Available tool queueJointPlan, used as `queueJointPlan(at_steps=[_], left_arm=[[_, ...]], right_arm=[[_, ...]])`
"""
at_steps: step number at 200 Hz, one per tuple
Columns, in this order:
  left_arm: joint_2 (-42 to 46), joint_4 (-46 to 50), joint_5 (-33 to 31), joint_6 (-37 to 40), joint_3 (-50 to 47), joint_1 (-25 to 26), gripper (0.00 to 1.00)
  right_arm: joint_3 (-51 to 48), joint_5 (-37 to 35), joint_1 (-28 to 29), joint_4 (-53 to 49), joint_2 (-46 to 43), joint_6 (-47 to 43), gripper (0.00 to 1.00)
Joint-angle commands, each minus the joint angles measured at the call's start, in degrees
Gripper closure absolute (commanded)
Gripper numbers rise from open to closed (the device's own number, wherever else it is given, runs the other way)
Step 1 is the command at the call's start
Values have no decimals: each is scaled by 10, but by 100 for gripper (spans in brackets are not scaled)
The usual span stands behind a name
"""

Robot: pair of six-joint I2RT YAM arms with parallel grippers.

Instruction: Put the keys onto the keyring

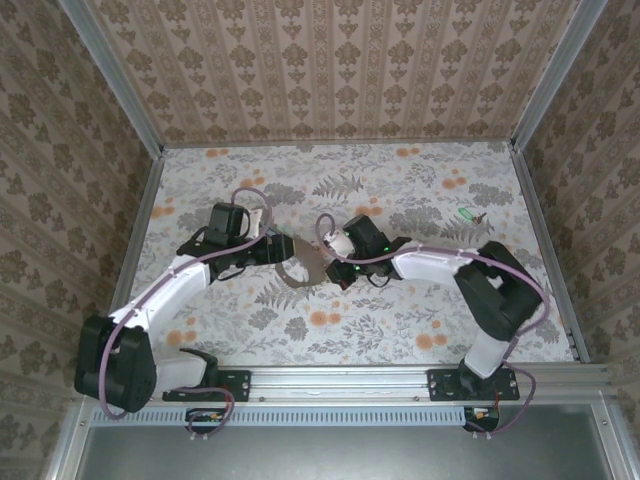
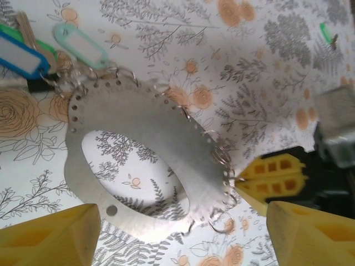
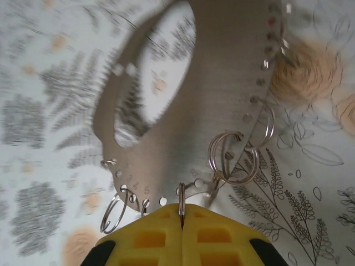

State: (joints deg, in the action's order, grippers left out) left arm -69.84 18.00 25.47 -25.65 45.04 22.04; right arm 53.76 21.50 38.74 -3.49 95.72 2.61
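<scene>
two arms reach from the near edge of the floral table and meet at its middle, fingertips facing each other. the left gripper has its yellow fingers spread wide apart, holding nothing; in the left wrist view the near rim of the keyring lies between them. the keyring is a flat grey metal oval with a large opening and a row of small punched holes along its rim, lying flat on the table between the two grippers. several thin wire loops hang from those holes. the right gripper has its fingertips pressed together, clamped on one wire ring that stands on edge at the rim of the keyring; in the right wrist view the right gripper shows no gap beyond that ring. at the keyring's far rim, a blue tag and a pale green tag lie side by side, joined to it by small rings. farther off, well apart to the right, a green key lies alone on the table.
</scene>
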Motion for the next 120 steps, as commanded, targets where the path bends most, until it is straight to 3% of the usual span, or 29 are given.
queueJointPlan(at_steps=[1,70,96,120], left_arm=[[47,-13,22,29,12,-1,26],[236,-120,148,78,-8,37,51],[292,-151,181,93,-14,76,71],[295,-167,218,93,-8,91,73]], right_arm=[[-12,57,5,14,-89,-28,100],[-24,182,9,70,-296,-36,100],[-32,221,8,121,-344,-12,100],[-44,249,8,177,-358,15,100]])
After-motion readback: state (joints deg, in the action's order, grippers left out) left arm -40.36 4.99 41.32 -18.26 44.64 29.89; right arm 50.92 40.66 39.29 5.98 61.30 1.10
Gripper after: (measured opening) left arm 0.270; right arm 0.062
